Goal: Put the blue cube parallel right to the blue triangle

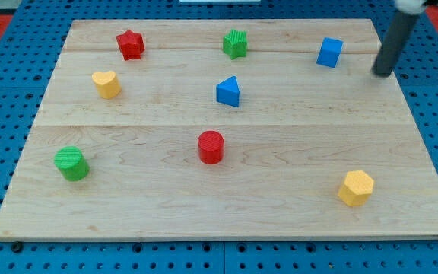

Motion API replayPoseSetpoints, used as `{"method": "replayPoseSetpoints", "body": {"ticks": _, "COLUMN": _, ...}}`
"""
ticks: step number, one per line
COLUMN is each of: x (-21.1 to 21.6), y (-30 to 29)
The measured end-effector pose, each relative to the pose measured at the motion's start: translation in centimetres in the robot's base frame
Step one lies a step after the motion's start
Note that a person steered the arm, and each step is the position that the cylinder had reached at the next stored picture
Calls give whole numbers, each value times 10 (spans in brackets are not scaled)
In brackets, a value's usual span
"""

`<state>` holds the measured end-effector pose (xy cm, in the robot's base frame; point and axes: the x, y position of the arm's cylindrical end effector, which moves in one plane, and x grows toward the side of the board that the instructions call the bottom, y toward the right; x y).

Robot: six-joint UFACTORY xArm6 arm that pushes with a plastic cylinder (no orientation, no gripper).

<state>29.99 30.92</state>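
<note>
With my tip (382,74) bare and holding nothing, right of the blue cube (329,52), an off-centre push was judged likely to skew the cube past the blue triangle (229,92).

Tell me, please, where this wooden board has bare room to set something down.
The widest bare patch lies between the red cylinder and the yellow hexagonal block, below the blue cube. Another lies between the green cylinder and the red cylinder. The view's top row, red star to green star, is more crowded.
</note>
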Motion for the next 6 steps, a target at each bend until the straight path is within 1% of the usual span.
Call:
{"method": "replayPoseSetpoints", "body": {"ticks": 1, "x": -55, "y": -6}}
{"method": "replayPoseSetpoints", "body": {"ticks": 2, "x": -34, "y": -82}}
{"method": "replayPoseSetpoints", "body": {"ticks": 3, "x": 15, "y": -134}}
{"method": "replayPoseSetpoints", "body": {"ticks": 4, "x": -23, "y": -126}}
{"method": "replayPoseSetpoints", "body": {"ticks": 5, "x": -21, "y": -173}}
{"method": "replayPoseSetpoints", "body": {"ticks": 6, "x": 52, "y": -144}}
